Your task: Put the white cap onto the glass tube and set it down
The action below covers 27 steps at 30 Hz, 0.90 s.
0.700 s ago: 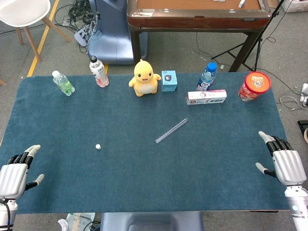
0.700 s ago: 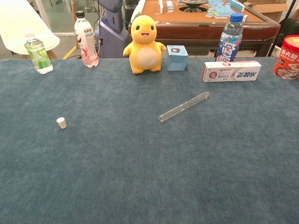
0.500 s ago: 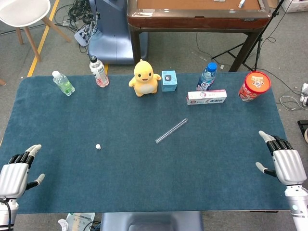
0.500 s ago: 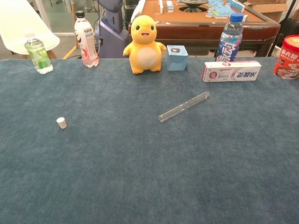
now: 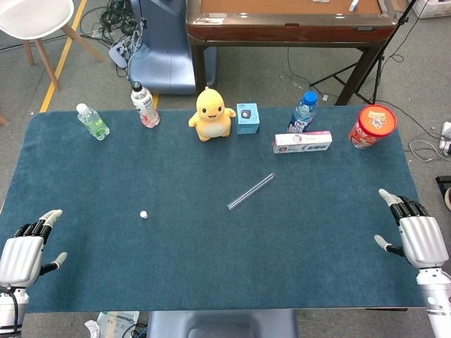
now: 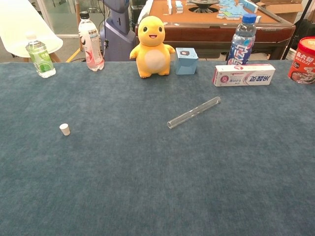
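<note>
A small white cap (image 5: 143, 214) (image 6: 64, 129) stands alone on the blue cloth, left of centre. The clear glass tube (image 5: 251, 191) (image 6: 193, 112) lies flat and diagonal near the middle of the table, apart from the cap. My left hand (image 5: 22, 253) hovers at the near left corner, fingers spread and holding nothing. At the near right edge my right hand (image 5: 414, 236) is likewise open and empty. Both hands are far from the cap and the tube. The chest view shows neither hand.
Along the far edge stand a green bottle (image 5: 92, 121), a pink bottle (image 5: 144, 104), a yellow plush toy (image 5: 211, 114), a small blue box (image 5: 247, 117), a blue-capped bottle (image 5: 304, 111), a toothpaste box (image 5: 302, 141) and a red tub (image 5: 372, 126).
Both hands have shifted very slightly at the table's near edge. The cap and tube have not moved.
</note>
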Each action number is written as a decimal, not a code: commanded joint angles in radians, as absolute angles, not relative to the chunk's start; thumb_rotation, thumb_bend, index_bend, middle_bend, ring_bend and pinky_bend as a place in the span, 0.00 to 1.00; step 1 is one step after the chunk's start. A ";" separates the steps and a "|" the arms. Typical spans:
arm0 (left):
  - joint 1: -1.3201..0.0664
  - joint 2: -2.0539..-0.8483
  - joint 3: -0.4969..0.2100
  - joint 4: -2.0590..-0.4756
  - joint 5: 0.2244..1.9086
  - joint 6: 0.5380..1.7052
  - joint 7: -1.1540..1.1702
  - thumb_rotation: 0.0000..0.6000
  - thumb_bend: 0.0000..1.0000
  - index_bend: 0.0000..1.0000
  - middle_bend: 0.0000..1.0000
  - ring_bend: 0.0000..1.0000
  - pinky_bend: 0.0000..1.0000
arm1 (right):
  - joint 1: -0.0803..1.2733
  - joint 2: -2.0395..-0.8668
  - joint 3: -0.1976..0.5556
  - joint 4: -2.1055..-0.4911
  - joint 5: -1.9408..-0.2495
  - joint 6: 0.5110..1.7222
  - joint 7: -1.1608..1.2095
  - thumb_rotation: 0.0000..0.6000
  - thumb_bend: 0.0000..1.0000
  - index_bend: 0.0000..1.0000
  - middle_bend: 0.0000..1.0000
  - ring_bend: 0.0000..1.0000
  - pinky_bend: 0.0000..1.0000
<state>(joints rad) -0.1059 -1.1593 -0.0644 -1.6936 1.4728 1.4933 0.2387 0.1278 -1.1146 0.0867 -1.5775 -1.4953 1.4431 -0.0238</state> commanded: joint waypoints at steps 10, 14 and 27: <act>-0.110 -1.158 -0.064 -1.695 1.480 1.495 0.239 1.00 0.18 0.13 0.17 0.28 0.25 | 0.220 -1.088 0.112 -1.595 -1.522 1.346 -0.006 1.00 0.14 0.12 0.27 0.20 0.23; -0.113 -1.153 -0.068 -1.700 1.484 1.499 0.238 1.00 0.18 0.13 0.17 0.28 0.25 | 0.281 -1.084 0.135 -1.597 -1.536 1.293 -0.004 1.00 0.14 0.12 0.31 0.30 0.25; -0.099 -1.145 -0.066 -1.695 1.484 1.522 0.225 1.00 0.18 0.13 0.17 0.28 0.25 | 0.545 -1.110 0.202 -1.570 -1.527 1.006 -0.017 1.00 0.14 0.18 0.62 0.74 0.82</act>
<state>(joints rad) -0.0994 -1.1444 -0.0659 -1.6956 1.4842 1.5214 0.2254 0.4974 -1.0954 0.1860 -1.5854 -1.5375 1.0574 -0.0177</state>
